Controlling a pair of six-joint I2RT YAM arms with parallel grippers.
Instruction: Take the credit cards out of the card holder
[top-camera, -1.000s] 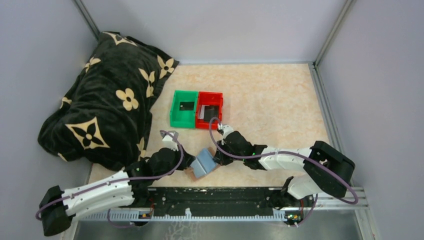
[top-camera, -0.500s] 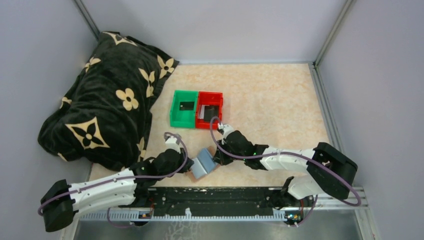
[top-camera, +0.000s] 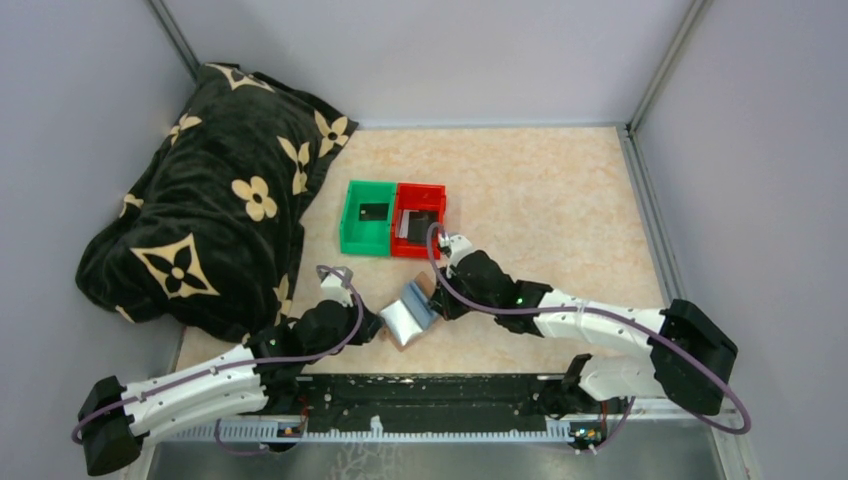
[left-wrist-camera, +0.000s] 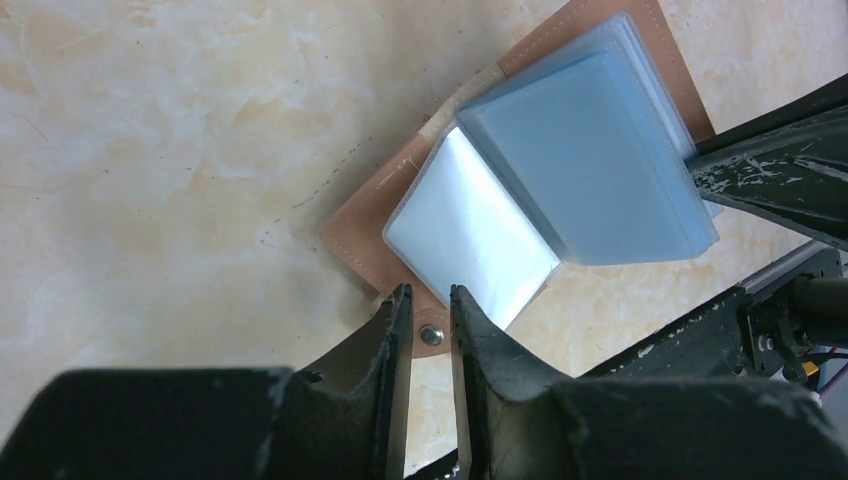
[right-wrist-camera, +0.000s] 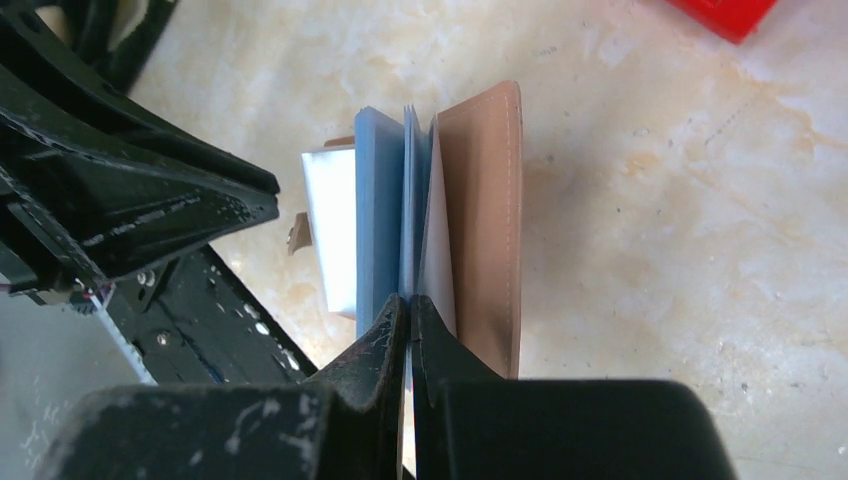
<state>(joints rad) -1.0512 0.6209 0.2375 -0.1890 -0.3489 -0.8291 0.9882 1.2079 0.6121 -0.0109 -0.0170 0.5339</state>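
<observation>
Slippage threatens: the right gripper (right-wrist-camera: 408, 305) clamps one blue-grey leaf (right-wrist-camera: 412, 210) of the card holder (top-camera: 408, 315), open on the table (top-camera: 540, 200). The left gripper (left-wrist-camera: 430, 310) is slightly open over its snap tab (left-wrist-camera: 432, 334), not holding it.

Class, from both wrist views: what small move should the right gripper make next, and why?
Probably draw the right gripper slowly backward. It is closed on a thin leaf among the blue pockets of the card holder, and the left gripper does not hold its snap tab, so the holder may slide along.
</observation>
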